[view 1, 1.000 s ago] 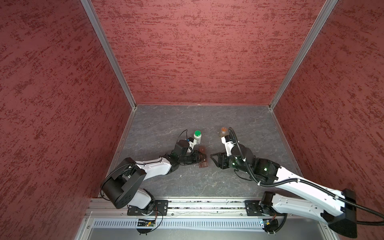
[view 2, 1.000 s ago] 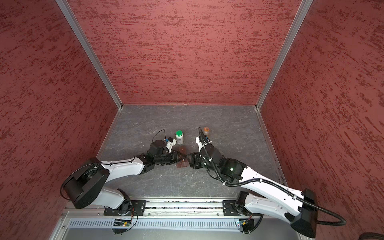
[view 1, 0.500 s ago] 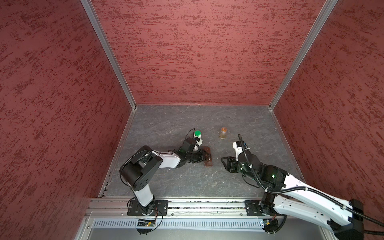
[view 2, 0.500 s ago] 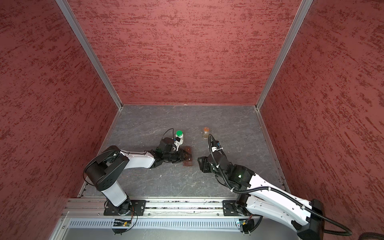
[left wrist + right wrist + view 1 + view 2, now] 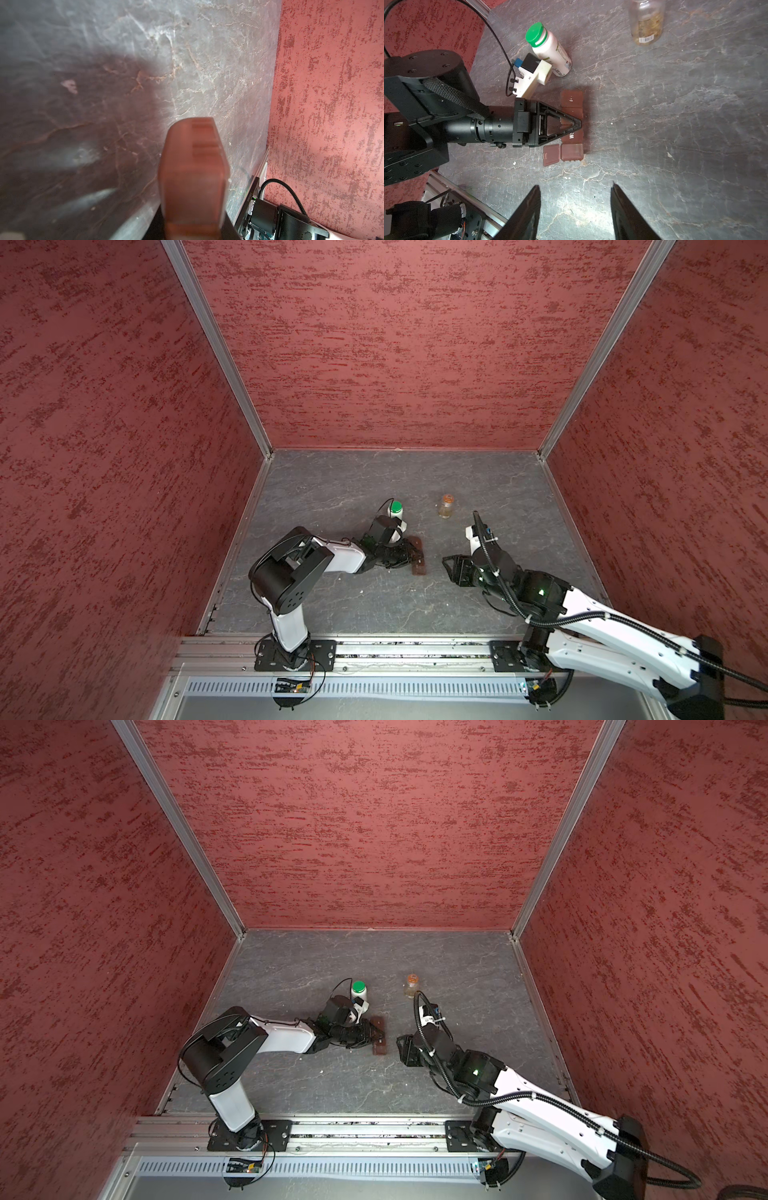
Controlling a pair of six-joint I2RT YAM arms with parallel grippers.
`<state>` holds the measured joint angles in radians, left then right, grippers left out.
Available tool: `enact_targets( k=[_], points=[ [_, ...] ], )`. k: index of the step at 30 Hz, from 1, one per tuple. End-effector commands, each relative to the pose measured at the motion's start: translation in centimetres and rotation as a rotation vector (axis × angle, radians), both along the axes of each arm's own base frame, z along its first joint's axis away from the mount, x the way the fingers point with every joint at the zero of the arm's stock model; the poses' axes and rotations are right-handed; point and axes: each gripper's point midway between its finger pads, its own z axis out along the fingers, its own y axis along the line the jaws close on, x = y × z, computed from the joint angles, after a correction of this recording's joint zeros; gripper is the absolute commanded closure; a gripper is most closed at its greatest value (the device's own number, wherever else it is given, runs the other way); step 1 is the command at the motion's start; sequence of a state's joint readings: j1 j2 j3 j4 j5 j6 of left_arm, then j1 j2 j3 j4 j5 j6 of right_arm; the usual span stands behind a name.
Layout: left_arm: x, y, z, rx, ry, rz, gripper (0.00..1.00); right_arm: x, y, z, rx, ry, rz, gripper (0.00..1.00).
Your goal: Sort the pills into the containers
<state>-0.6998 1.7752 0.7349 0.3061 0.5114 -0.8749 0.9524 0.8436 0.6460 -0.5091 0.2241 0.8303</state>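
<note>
Left gripper: the jaws are drawn together on the middle of the pill organizer. Read this as a grip across the organizer's body. The left wrist view shows the brown organizer held between the fingers, close to the lens, but that view is blurred, so treat the grip as likely rather than confirmed. The purpose would be to set the organizer down on the table and let go.

The pill organizer is held near the centre of the table. In both top views its long axis runs from 12 to 6 o'clock. At the 6 o'clock end, the end lid is folded flat toward 9 o'clock, so that compartment is already open to receive pills.

The left arm reaches in from 9 o'clock, low and nearly level with the table, which suits a sideways grip on the organizer.

The green-capped bottle stands upright at 11 o'clock from the organizer, just beside the left wrist. The clear bottle stands at 1 o'clock, apart from both arms. Both positions put the pill supply within reach of either arm.

The right gripper hovers at 3 o'clock, empty, with its jaws apart. You have it clear of the organizer and ready to take a bottle.
</note>
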Motion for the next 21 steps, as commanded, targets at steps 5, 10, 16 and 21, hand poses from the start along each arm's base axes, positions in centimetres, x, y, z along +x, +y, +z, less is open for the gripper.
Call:
enact_targets(
  k=[5, 10, 16, 21],
  points=[
    [-0.2, 0.3, -0.8, 0.029, 0.005, 0.0, 0.88, 0.3, 0.3, 0.0, 0.024, -0.001, -0.013, 0.45],
    [-0.3, 0.8, -1.6, 0.07, 0.017, 0.002, 0.85, 0.3, 0.1, 0.2, 0.029, -0.006, -0.019, 0.45],
    [-0.6, 1.0, -2.2, 0.093, 0.033, 0.0, 0.82, 0.1, -0.1, 0.1, 0.028, 0.001, -0.023, 0.45],
    [-0.6, 1.4, -2.4, 0.119, 0.025, -0.003, 0.76, 0.2, -0.2, 0.2, 0.025, -0.002, -0.024, 0.45]
  ],
)
